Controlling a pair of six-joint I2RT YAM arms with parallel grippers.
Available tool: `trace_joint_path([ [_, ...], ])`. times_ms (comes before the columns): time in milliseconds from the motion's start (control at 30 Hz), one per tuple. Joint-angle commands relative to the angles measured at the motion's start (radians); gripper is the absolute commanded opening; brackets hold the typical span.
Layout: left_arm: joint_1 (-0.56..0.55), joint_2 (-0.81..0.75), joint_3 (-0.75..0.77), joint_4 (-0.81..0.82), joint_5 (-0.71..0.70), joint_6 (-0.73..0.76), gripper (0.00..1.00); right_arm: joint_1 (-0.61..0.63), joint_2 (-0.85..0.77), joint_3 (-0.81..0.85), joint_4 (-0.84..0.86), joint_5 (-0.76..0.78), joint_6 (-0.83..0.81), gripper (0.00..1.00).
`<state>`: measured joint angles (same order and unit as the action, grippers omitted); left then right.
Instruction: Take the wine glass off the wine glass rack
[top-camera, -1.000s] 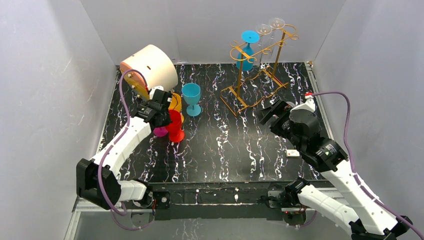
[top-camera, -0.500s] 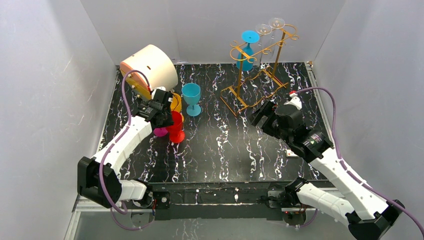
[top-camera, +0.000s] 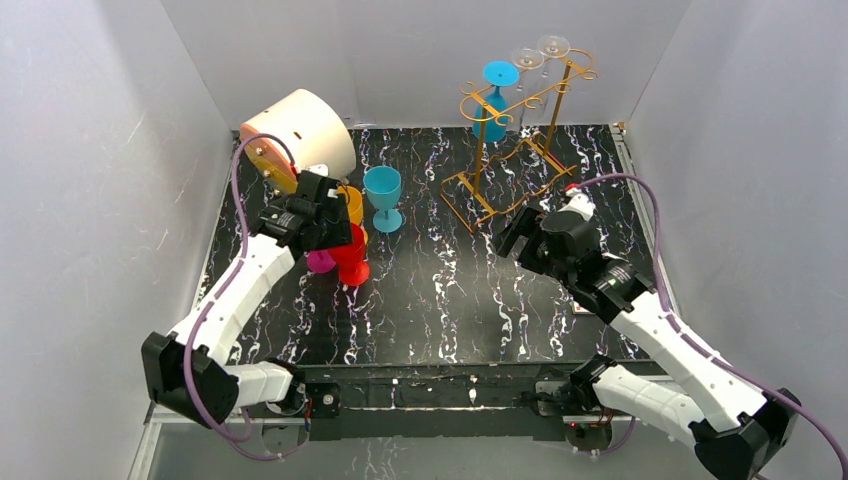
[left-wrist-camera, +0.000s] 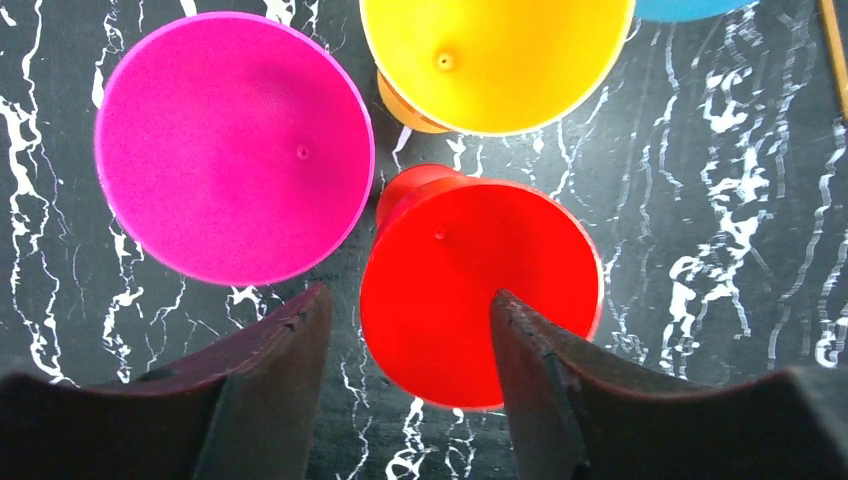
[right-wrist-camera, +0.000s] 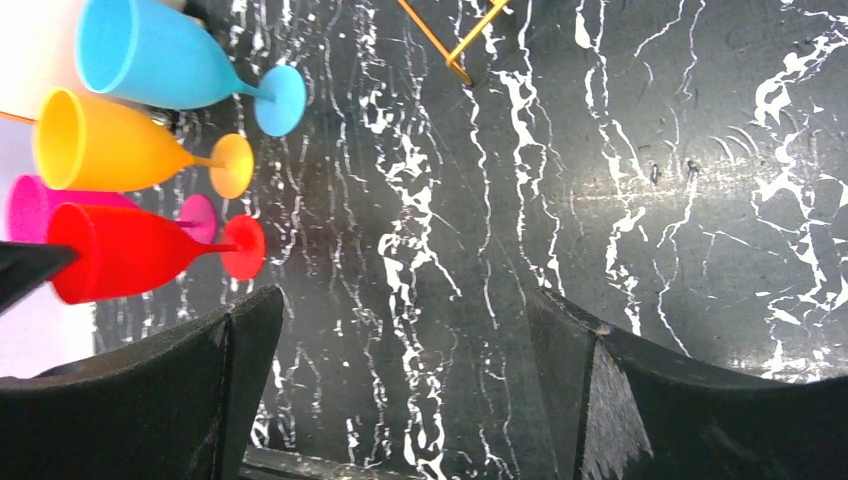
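Marbled table (top-camera: 440, 290): 4 glasses (top-camera: 383, 188) standing, 3 hanging on rack (top-camera: 484, 150).

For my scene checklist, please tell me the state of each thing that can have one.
Gold wire wine glass rack: upright.
Blue plastic wine glass on rack: hanging upside down.
Two clear wine glasses: hanging upside down.
Second blue wine glass: upright on table.
Red wine glass: upright.
Pink wine glass: upright.
Yellow wine glass: upright.
White round drum: tipped sideways.
Left gripper: open.
Right gripper: open, empty.
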<state>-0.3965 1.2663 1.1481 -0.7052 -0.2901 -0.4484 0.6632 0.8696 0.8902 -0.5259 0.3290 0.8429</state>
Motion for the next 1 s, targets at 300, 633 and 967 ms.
trace_joint_path([
  [300, 0.003, -0.160, 0.142, -0.129, 0.069, 0.033, 0.80, 0.003, 0.300, 0.010, 0.150, 0.044, -0.004, 0.99],
  [633, 0.004, -0.195, 0.235, -0.201, 0.053, 0.070, 0.85, 0.008, 0.643, 0.203, 0.313, -0.018, -0.108, 0.99],
  [967, 0.004, -0.194, 0.288, -0.215, 0.041, 0.078, 0.88, 0.030, 0.945, 0.446, 0.421, 0.121, -0.139, 0.99],
])
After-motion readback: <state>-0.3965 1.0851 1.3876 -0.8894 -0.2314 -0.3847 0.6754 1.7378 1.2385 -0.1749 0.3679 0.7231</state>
